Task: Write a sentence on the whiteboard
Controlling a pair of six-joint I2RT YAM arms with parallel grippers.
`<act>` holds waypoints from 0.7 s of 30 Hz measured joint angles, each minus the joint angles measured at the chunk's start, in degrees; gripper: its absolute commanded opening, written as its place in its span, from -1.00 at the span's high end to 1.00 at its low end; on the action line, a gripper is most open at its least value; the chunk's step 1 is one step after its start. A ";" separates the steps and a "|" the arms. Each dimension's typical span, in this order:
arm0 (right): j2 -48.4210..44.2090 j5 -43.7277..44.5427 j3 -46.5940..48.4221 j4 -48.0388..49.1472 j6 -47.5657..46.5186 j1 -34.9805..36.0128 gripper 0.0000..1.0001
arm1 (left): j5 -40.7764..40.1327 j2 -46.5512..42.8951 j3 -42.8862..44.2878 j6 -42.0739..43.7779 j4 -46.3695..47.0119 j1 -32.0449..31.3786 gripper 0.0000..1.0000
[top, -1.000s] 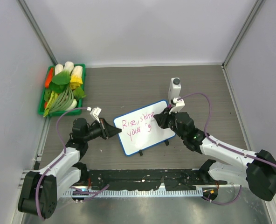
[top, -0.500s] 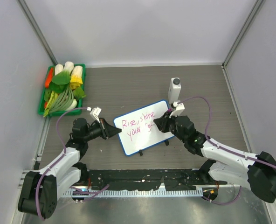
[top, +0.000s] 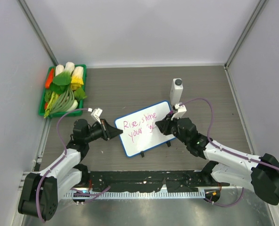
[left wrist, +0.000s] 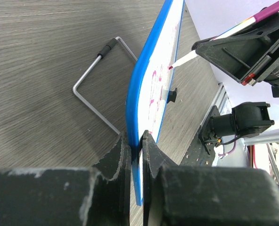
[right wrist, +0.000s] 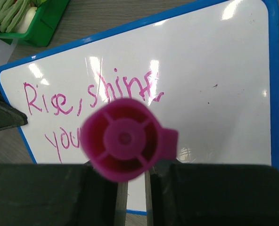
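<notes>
My left pincer (left wrist: pixel 135 139) is nearly shut, its two fingers pinching the blue rim of the whiteboard (left wrist: pixel 153 80), which stands on edge straight out ahead of it. Behind the board, off to one side of that pincer, a bent wire stand (left wrist: pixel 97 84) lies on the surface (left wrist: pixel 45 42).

My right pincer (right wrist: pixel 130 188) is clamped on a pink marker (right wrist: pixel 125 139), whose cap end fills the space just in front of the fingers. The board's white face (right wrist: pixel 215 70) lies directly beyond it. From my left wrist I can see the marker's tip (left wrist: pixel 184 59) meeting that face.

The sentence (right wrist: pixel 92 94) runs in pink across the board: "Rise, shine" on the upper line, "you" showing beneath it before the marker hides the rest.

From above, the board (top: pixel 139 143) sits between my two pincers, left (top: pixel 116 133) and right (top: pixel 160 126). A white bottle (top: pixel 176 89) stands just beyond the right one, and a green tray (top: pixel 41 109) of vegetables lies well beyond the left.
</notes>
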 measured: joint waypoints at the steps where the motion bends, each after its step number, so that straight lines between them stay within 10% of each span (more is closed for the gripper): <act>1: 0.09 0.15 0.20 -0.15 -0.11 0.04 0.98 | -0.02 0.00 0.00 0.00 0.02 0.00 1.00; 21: 0.83 3.93 2.69 -1.14 -1.88 0.07 0.98 | 0.15 0.00 0.00 0.00 0.02 0.00 1.00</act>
